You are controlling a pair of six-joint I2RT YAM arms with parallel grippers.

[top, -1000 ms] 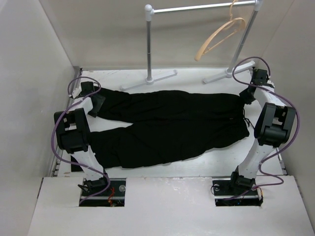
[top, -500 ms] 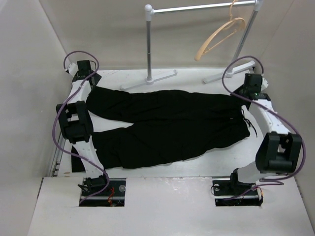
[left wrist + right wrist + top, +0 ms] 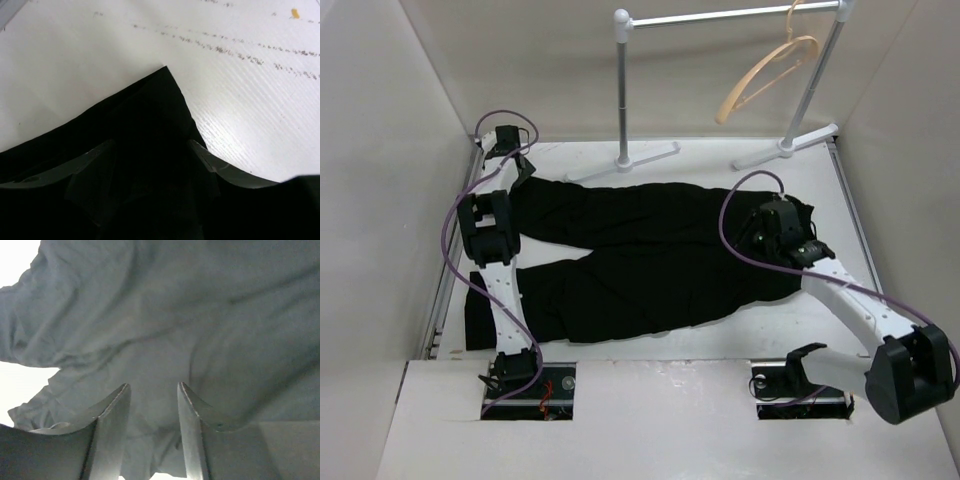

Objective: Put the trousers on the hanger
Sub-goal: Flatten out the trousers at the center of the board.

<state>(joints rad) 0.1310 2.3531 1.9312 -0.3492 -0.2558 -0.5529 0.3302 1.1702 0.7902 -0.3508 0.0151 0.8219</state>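
My right end effector (image 3: 152,390) hangs open over the waist of the trousers (image 3: 660,250), my left end effector (image 3: 150,150) open over the far leg's hem corner — either could pinch one layer and let the cloth slip. The hanger (image 3: 765,75) hangs on the rail (image 3: 720,15) behind. Half a second ago the right arm stood at the edge of the worktop (image 3: 770,320).

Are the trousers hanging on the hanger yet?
No, the trousers lie flat on the table, while the hanger hangs bare on the rail.
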